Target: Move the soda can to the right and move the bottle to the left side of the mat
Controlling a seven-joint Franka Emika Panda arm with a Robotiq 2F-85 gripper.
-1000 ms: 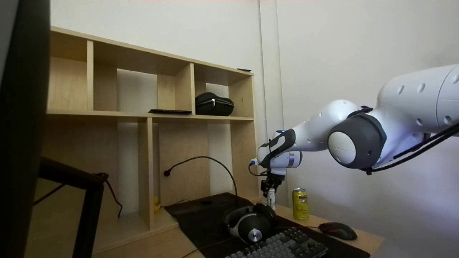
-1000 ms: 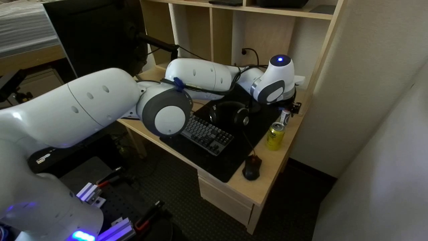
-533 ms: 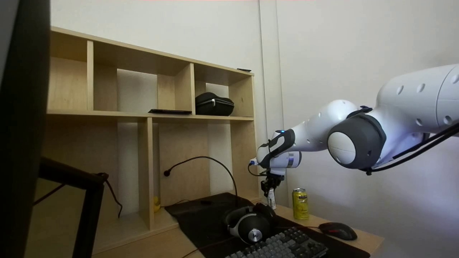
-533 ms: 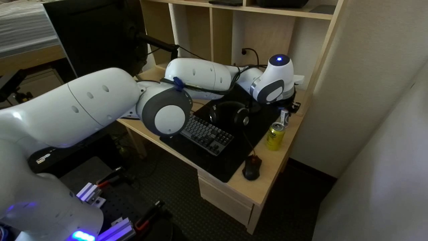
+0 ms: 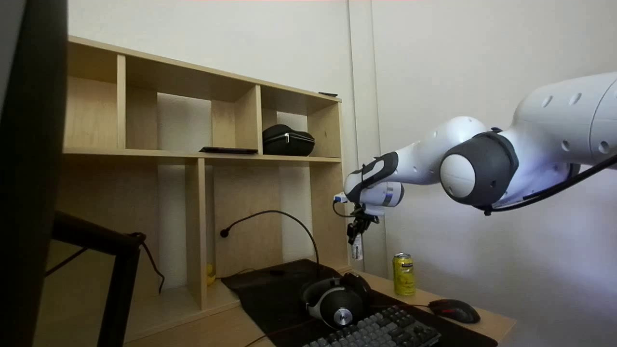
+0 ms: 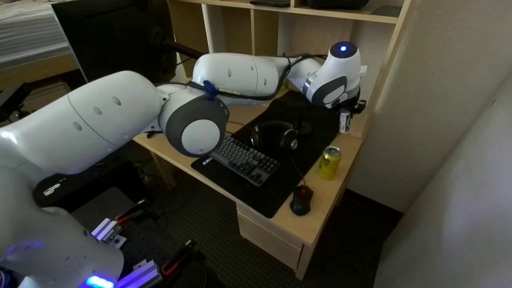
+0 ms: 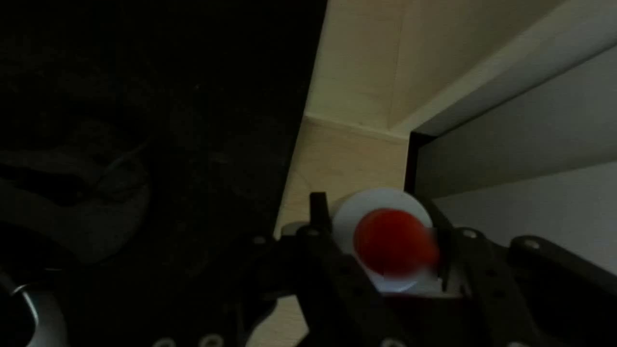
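Wrist view: my gripper's point(image 7: 376, 214) jaws pinch the one bottle point(image 7: 393, 243), red top towards me; in an exterior view its base hangs clear of the desk point(image 5: 221, 327). To carry it well, I should squeeze firmly, hold it upright, and travel high over the single mat point(image 6: 276, 196), past one thin black stalk point(image 5: 270, 210) and one pair of headphones point(image 5: 337, 303), then let the base settle on the left side before spreading. Farther off, one soda can point(image 6: 329, 164) stands on bare wood beside the mat, its place unchanged; beyond lie one mouse point(image 6: 301, 200) and one keyboard point(image 6: 247, 161).
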